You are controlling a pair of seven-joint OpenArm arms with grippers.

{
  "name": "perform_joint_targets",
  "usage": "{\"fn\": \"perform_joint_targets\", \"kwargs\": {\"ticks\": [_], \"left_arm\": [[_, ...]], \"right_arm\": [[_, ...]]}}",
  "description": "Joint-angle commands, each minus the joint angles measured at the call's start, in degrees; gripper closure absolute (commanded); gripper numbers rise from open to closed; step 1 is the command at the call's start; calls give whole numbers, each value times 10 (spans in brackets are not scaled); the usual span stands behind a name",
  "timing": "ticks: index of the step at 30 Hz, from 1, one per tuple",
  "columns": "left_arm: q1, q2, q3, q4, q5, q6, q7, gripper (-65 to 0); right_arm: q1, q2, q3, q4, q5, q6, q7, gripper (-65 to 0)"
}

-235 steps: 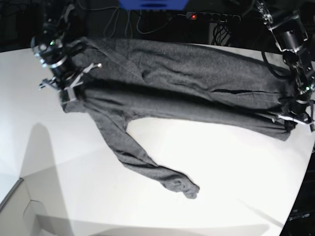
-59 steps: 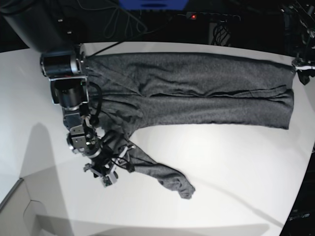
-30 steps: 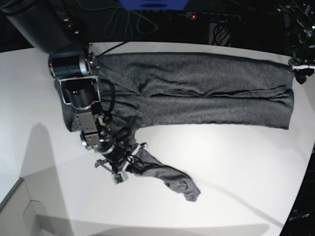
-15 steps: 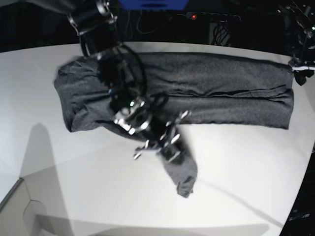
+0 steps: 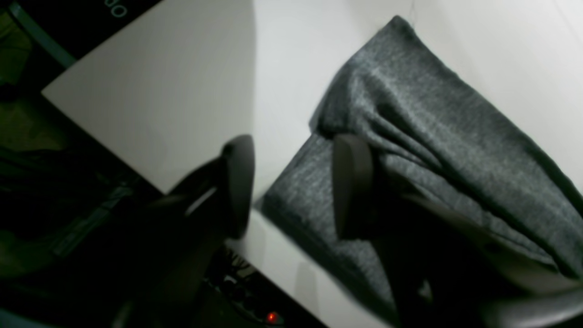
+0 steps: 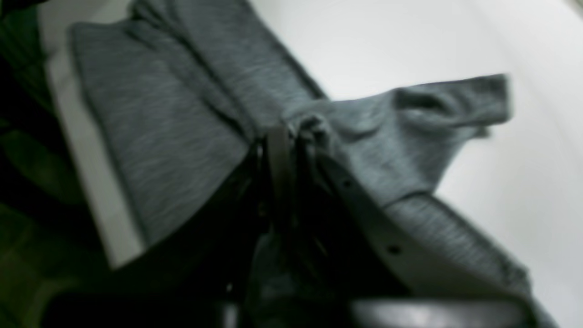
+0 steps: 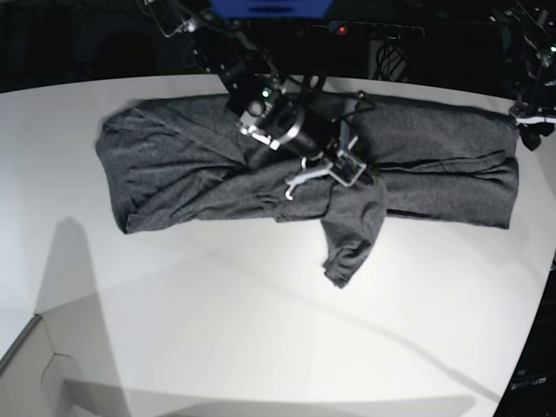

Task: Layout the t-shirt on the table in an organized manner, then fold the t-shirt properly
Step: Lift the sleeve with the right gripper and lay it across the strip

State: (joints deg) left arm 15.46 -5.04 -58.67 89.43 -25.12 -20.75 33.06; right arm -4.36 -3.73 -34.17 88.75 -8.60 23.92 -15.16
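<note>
The right gripper (image 7: 334,168) is pinched tight on the sleeve (image 7: 352,228) of the t-shirt (image 7: 217,174), carrying it above the middle of the folded body, with the cuff end drooping toward the near side. The shirt lies as a long band across the far half of the table (image 7: 261,330). At the far right edge the left gripper (image 5: 291,182) hangs with jaws spread and nothing between them, just above the shirt's hem corner. The step in hand looks like folding the sleeve in. Next, I judge, the sleeve should be laid flat along the body, then let go.
</note>
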Motion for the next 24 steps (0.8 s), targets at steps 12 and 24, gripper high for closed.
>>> {"fn": "perform_joint_targets", "kwargs": {"ticks": [12, 24], "left_arm": [[-13, -9, -2, 77, -7, -1, -13, -276], [-28, -12, 1, 80, -62, -1, 40, -277]], "right_arm": [[-24, -2, -21, 46, 9, -1, 17, 0], [-35, 15, -21, 66, 9, 0, -16, -260]]}}
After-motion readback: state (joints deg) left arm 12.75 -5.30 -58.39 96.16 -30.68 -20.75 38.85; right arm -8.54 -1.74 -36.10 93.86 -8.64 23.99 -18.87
